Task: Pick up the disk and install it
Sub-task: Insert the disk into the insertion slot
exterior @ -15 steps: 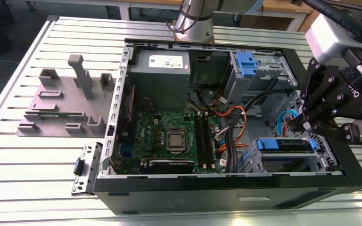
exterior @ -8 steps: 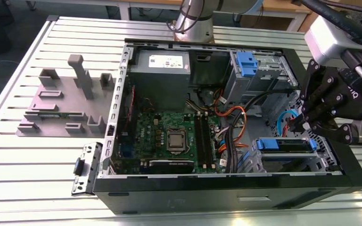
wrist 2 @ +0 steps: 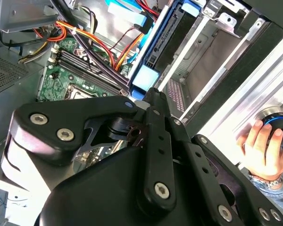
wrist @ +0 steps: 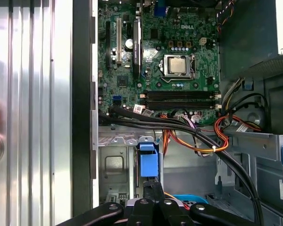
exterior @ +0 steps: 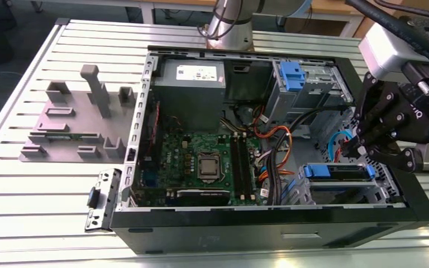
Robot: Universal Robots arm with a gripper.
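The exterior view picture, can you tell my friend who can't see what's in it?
A black robot gripper hangs over an open computer case on a slatted metal table, just above the disk in its blue caddy sitting in a drive bay. Inside are a green motherboard, a grey power supply and orange cables.

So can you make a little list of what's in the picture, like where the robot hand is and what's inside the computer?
place: open computer case on a slatted metal table
gripper: over the drive bay, at the disk
disk: in a blue caddy, seated in the bay
inside: green motherboard, power supply, orange cables
beside case: grey holder
person: none in view
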